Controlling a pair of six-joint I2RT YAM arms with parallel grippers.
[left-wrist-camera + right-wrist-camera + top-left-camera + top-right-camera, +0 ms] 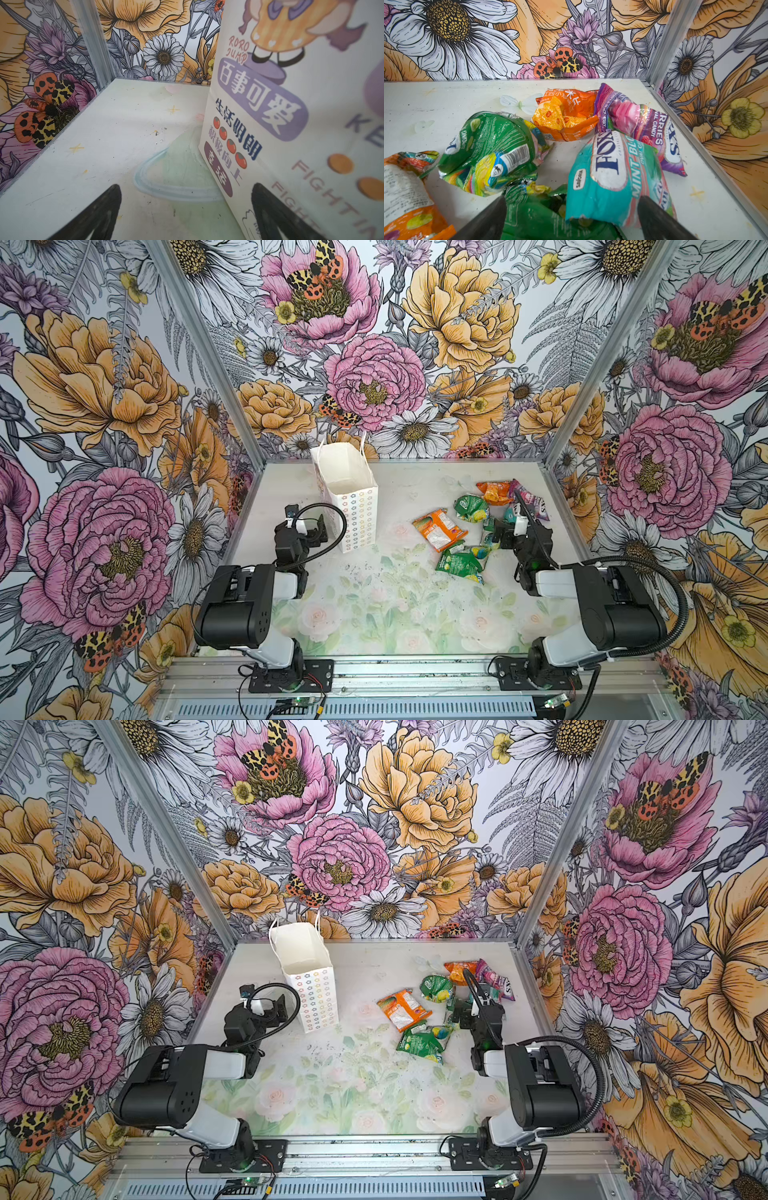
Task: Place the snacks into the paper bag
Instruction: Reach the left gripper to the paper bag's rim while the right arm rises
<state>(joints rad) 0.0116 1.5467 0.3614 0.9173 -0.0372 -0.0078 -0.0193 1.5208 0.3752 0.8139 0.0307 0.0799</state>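
The paper bag [356,510] [312,992] stands upright and open-topped at the back left of the table; nothing shows in the part of its white inside that I see. My left gripper [319,529] [187,187] is open, low beside the bag's left side [291,124], with one fingertip in front of that printed side. The snacks lie loose at the right: an orange packet [438,529], a green one [471,508], another orange one [494,492], a purple one [534,502] and a green one [461,562]. My right gripper [500,531] [573,199] is open over the teal packet [612,176] and a green packet [533,220].
Floral walls close the table on three sides, with aluminium posts at the back corners [216,364] [582,377]. The purple packet [643,124] lies close to the right wall's rail [708,153]. The table's floral mat [395,614] stretches between the two arm bases.
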